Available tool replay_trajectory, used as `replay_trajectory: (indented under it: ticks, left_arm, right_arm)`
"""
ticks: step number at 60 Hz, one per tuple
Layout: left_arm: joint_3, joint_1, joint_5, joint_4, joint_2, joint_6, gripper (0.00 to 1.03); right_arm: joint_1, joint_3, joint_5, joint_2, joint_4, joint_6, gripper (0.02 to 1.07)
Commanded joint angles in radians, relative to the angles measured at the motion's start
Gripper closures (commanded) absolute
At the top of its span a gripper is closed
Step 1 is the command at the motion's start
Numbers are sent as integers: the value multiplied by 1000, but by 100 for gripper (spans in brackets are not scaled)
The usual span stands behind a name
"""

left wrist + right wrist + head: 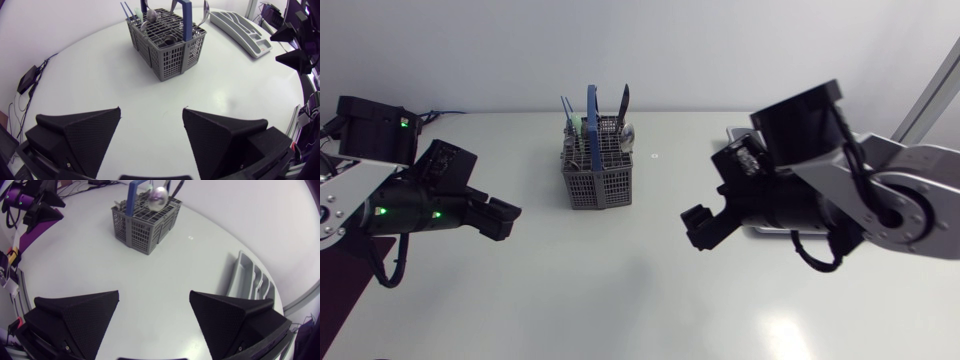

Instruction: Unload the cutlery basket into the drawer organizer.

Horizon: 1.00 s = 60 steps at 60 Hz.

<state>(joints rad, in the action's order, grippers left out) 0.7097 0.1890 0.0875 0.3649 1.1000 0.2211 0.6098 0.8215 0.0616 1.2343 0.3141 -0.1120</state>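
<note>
The grey cutlery basket (598,172) with a blue carry handle (592,110) stands at the back middle of the table. It holds spoons (158,196), thin blue sticks (566,108) and a dark-handled utensil (624,100). My left gripper (505,220) hovers open and empty to the front left of the basket (167,47). My right gripper (701,228) hovers open and empty to its front right, with the basket (145,222) well ahead of its fingers. The light grey drawer organizer (240,29) lies right of the basket, beside my right gripper (154,300); my right arm hides most of it in the head view.
Bare white tabletop lies between the two grippers and in front of the basket. The organizer (250,280) sits close to the table's right rear edge. Cables run along the back left edge (30,80).
</note>
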Motion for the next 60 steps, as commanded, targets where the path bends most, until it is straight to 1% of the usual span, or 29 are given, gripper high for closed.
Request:
replay_trajectory:
  ticks: [1, 4, 5, 6, 8, 14, 17, 22, 27, 31, 38, 39, 42, 51, 54, 59, 60]
  left_arm:
    - [30, -28, 32, -23, 37, 47, 6]
    - [34, -65, 75, -44, 58, 58, 6]
    - [34, -65, 75, -44, 58, 58, 6]
    - [40, -79, 87, -49, 70, 64, 6]
    - [45, -89, 95, -58, 81, 70, 6]
    - [51, -125, 120, -83, 98, 84, 6]
    - [51, -134, 127, -100, 106, 89, 6]
    - [43, -145, 139, -129, 110, 90, 6]
    - [37, -149, 139, -155, 115, 90, 6]
    - [34, -158, 139, -175, 120, 90, 6]
    - [28, -171, 139, -192, 124, 92, 6]
    - [28, -171, 139, -192, 124, 92, 6]
    - [24, -172, 139, -204, 126, 92, 6]
    - [16, -187, 139, -227, 132, 92, 6]
    - [17, -191, 141, -231, 139, 92, 6]
    - [16, -192, 141, -241, 150, 92, 6]
    - [16, -192, 141, -242, 150, 92, 6]
  right_arm:
    - [27, 73, -22, 103, 20, -52, 6]
    - [28, 102, -74, 143, 2, -55, 7]
    - [28, 102, -74, 143, 2, -55, 7]
    - [28, 119, -112, 165, -9, -55, 7]
    - [31, 145, -144, 186, -18, -55, 7]
    - [64, 214, -148, 246, -58, -45, 8]
    - [79, 252, -146, 283, -75, -25, 12]
    - [100, 306, -138, 335, -99, 3, 13]
    - [125, 352, -109, 392, -141, 23, 13]
    - [142, 390, -80, 439, -181, 37, 17]
    - [165, 467, 6, 533, -230, 49, 17]
    - [165, 467, 6, 533, -230, 49, 17]
    - [174, 521, 30, 587, -244, 52, 23]
    - [189, 643, 93, 694, -244, 75, 24]
    - [191, 688, 122, 735, -239, 84, 30]
    - [192, 740, 159, 788, -237, 100, 32]
    - [191, 755, 167, 801, -236, 101, 37]
